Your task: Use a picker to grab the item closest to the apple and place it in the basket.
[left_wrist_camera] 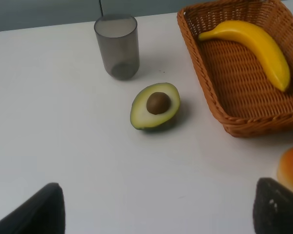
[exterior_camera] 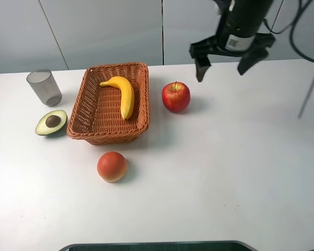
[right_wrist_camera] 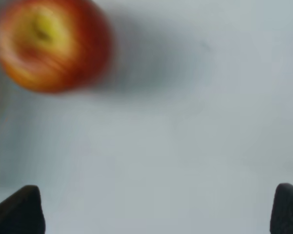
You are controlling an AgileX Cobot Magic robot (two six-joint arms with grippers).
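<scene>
Fingertips (left_wrist_camera: 39,212) of the left gripper (left_wrist_camera: 158,209) stand wide apart, empty, over the table (exterior_camera: 225,172) near the avocado half (exterior_camera: 51,122). Banana (exterior_camera: 124,95) lies inside the wicker basket (exterior_camera: 107,137). Beyond the apple (exterior_camera: 176,97), the right gripper (exterior_camera: 222,73) hangs raised, pointing down, jaws spread, empty.

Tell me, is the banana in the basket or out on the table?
In. The banana lies on the woven floor of the basket, inside its rim, in both the high and left wrist views.

Blk right arm (exterior_camera: 247,18) w/ white label (exterior_camera: 235,43), blk wedge jaws, dark cables (exterior_camera: 292,39).
</scene>
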